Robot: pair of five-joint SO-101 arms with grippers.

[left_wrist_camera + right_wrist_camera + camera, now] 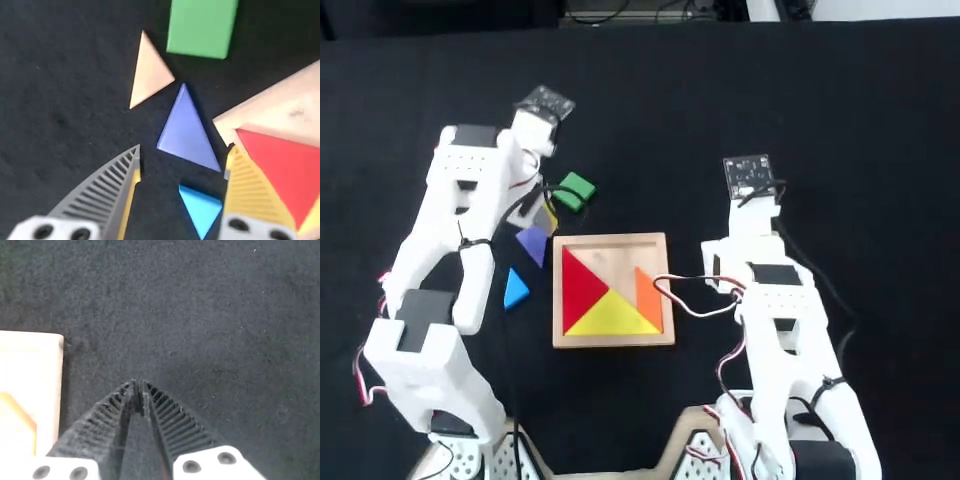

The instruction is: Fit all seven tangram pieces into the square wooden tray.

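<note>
- Small light-blue triangular tile (516,288): loose on the black cloth (840,120), left of the square wooden tray (612,240), not yet placed.
- Left gripper (184,150): spread wide just off the tray's far left corner, one finger on either side of the violet-blue triangular tile (186,129), apparently lined up to take it next. Height above the tile hard to judge.
- Pale tan triangular tile (149,70): just beyond the violet one, farther from the tray, largely masked by the arm from overhead.
- Green square tile (575,190): past the tray's far left corner, apart from the other loose tiles, cut off at the edge of the left wrist view.
- Inside the tray: large red triangle (582,283) against the left wall, large yellow triangle (613,317) along the near wall, orange parallelogram (648,293) against the right wall. Packed edge to edge, leaving the far band free, seemingly for the four loose tiles.
- Right gripper (138,385): pinched closed on nothing, over bare cloth just right of the tray, probably kept clear of the left arm's work. Tray corner and a sliver of orange cut off beside it in its wrist view.
</note>
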